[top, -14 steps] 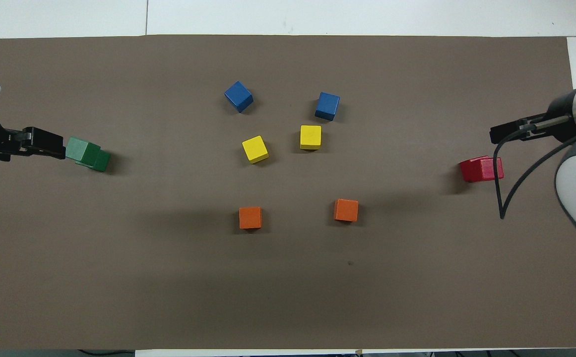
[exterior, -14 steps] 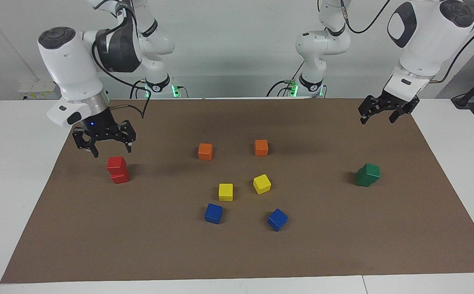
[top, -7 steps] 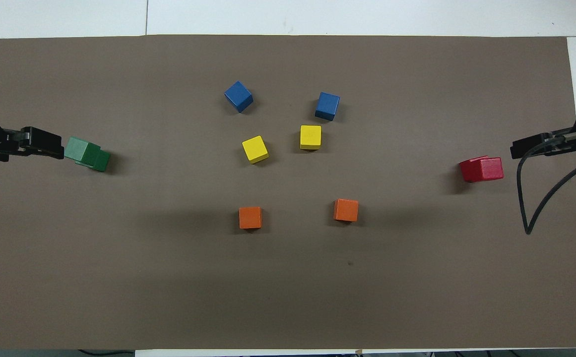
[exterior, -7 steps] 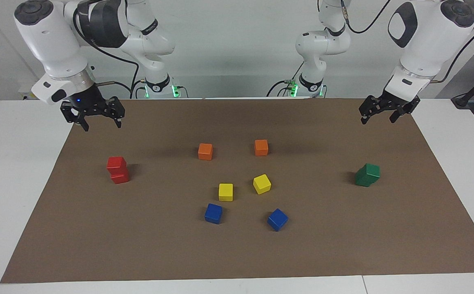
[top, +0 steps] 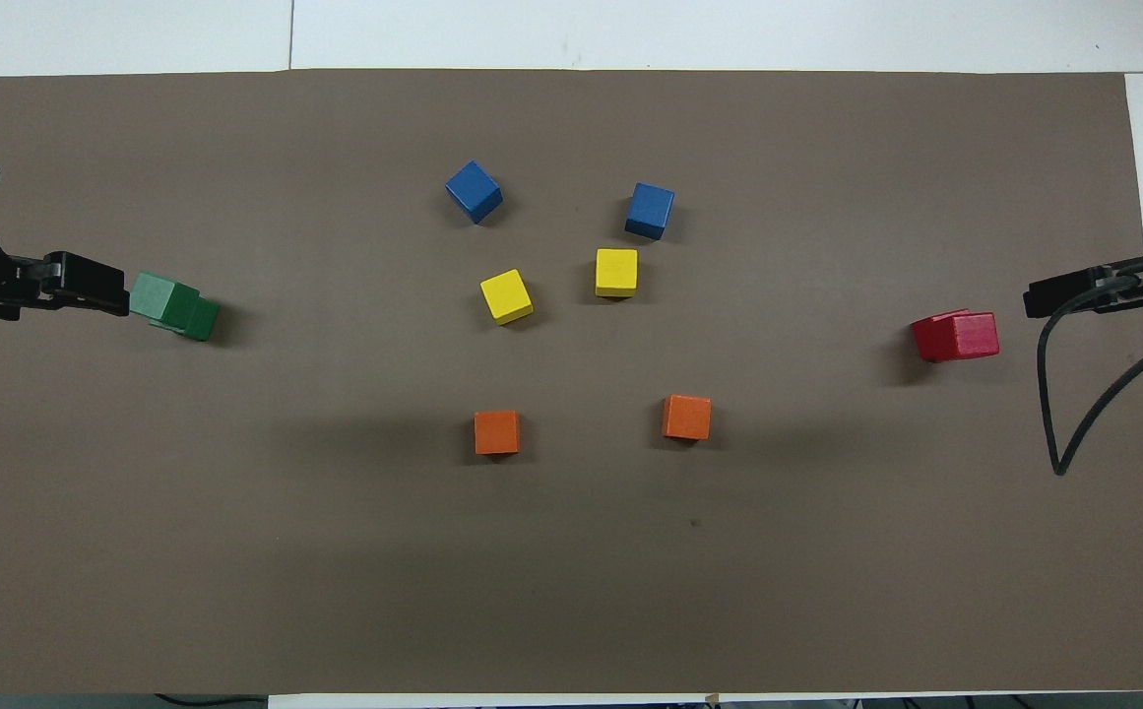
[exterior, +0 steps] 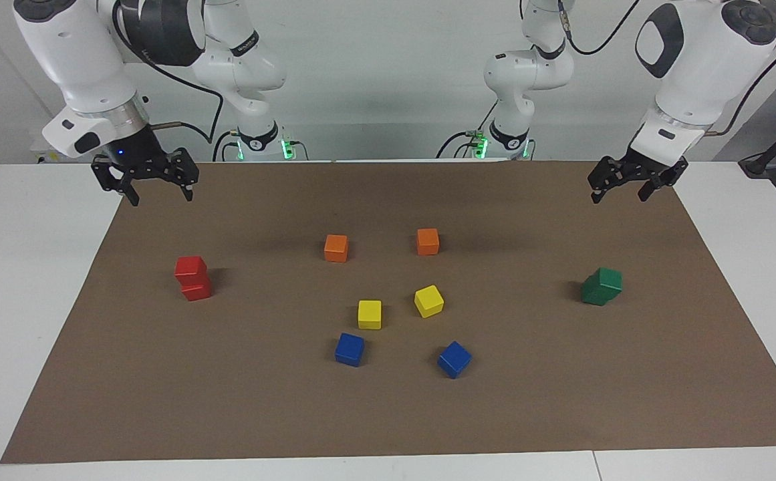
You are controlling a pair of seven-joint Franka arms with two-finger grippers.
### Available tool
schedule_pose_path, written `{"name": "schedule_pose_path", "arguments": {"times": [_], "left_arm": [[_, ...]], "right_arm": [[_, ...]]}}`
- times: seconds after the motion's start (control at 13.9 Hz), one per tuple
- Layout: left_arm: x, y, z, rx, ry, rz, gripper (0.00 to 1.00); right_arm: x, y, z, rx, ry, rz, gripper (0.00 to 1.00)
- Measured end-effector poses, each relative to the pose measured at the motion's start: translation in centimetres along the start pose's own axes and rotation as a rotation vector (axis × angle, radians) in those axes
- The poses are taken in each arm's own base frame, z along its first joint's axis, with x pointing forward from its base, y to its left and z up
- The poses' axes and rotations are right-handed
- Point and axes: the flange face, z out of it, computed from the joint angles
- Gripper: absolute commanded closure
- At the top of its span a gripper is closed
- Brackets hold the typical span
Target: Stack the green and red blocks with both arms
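Two red blocks (exterior: 192,278) stand stacked, slightly askew, toward the right arm's end of the brown mat; the overhead view shows the same red stack (top: 955,336). Two green blocks (exterior: 601,286) stand stacked and twisted toward the left arm's end, seen from above as the green stack (top: 174,305). My right gripper (exterior: 162,196) hangs open and empty over the mat's edge nearest its base, clear of the red stack; its tip (top: 1063,295) shows from above. My left gripper (exterior: 618,194) hangs open and empty over the mat's edge, apart from the green stack, its tip (top: 89,293) beside it from above.
In the middle of the mat (exterior: 388,421) sit two orange cubes (exterior: 336,248) (exterior: 428,241), two yellow cubes (exterior: 369,314) (exterior: 428,300) and two blue cubes (exterior: 349,349) (exterior: 454,359). White tabletop surrounds the mat.
My right gripper has risen slightly from high above the red stack and drawn back toward its base and the mat's edge. The left arm and all blocks have stayed put.
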Motion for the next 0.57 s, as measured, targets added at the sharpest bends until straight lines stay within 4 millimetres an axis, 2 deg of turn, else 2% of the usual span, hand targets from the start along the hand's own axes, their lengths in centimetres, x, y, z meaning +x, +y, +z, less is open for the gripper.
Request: {"name": "schedule_pose_path", "arguments": {"times": [0.57], "left_arm": [[0.01,-0.36,0.01,0.000,0.000,-0.007,0.00]], "right_arm": [[-0.33,0.43,-0.29,0.004,-0.002,0.008,0.00]]}}
